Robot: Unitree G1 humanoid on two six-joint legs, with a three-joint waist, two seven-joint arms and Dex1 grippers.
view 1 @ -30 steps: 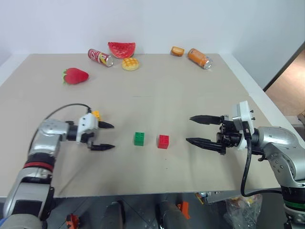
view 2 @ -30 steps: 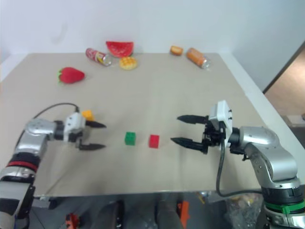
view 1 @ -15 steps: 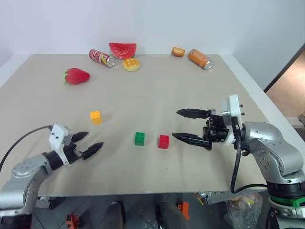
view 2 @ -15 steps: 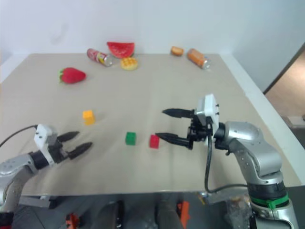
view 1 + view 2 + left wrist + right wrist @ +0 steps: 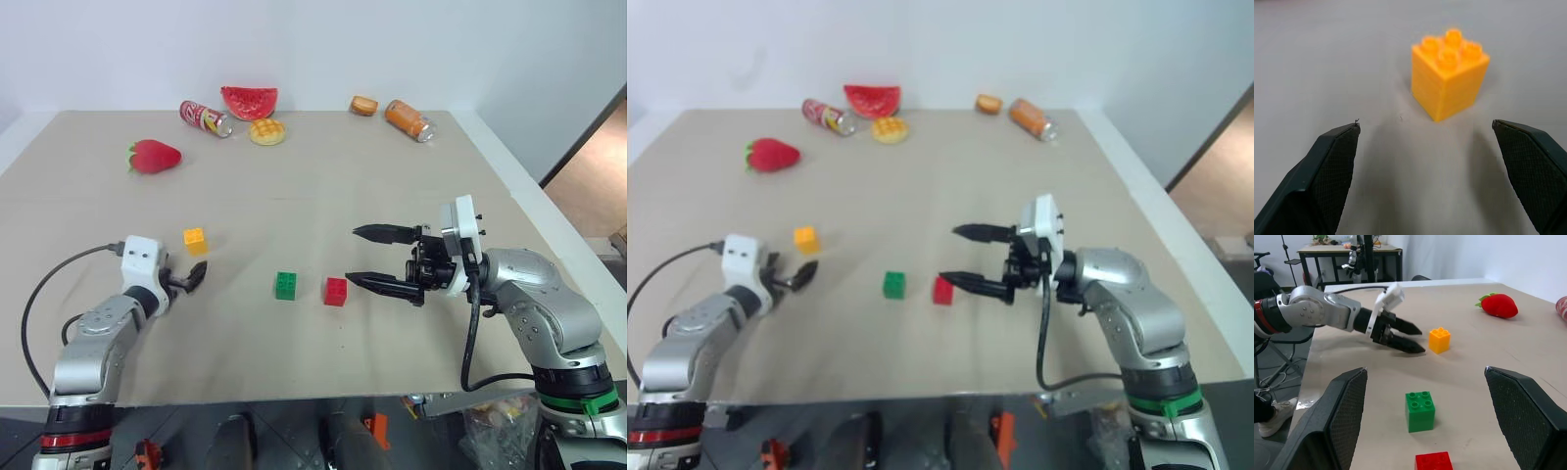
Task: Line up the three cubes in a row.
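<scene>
A: Three studded cubes on the counter: green cube and red cube side by side, yellow-orange cube off to their left, farther back.

B: Left end effector aims low at the yellow-orange one, fingers apart, not touching. Right end effector reaches level beside the red cube, spread wide, empty.

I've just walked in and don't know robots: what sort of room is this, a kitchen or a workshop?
Most likely a robot test lab, not a kitchen. A plain tan table carries toy bricks like the yellow-orange cube and toy food like the strawberry; the right wrist view shows a workbench behind.
</scene>
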